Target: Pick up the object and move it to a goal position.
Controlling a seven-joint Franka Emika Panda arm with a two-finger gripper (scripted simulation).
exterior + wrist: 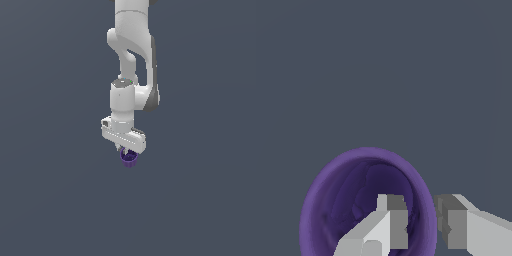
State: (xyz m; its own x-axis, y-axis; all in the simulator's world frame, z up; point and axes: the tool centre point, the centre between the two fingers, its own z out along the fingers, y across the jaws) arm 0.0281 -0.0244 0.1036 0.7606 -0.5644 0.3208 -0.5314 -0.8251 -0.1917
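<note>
The white arm (pixel 131 60) comes down from the top edge of the exterior view, where its upper part is cut off, and ends in a broad white hand pointing downward. All around it is plain grey-blue ground with no edge or horizon visible. In that view the fingers show small below the hand, one reaching into the cup and the other outside its rim.

The gripper (pixel 421 225) shows better in the wrist view, though its fingers are cut off by the picture's edge. One finger (pixel 391 222) sits inside the cup's hollow and the other lies just outside the wall, with the rim between the two grey pads. The gap is narrow, closed onto that wall.

The cup (pixel 129 158) hangs directly under the hand, touching it, and is much narrower than the hand. It is dark purple and round, with a smooth rim and a shadowed, mottled hollow (pixel 363 197). Its sides are too small to make out.
</note>
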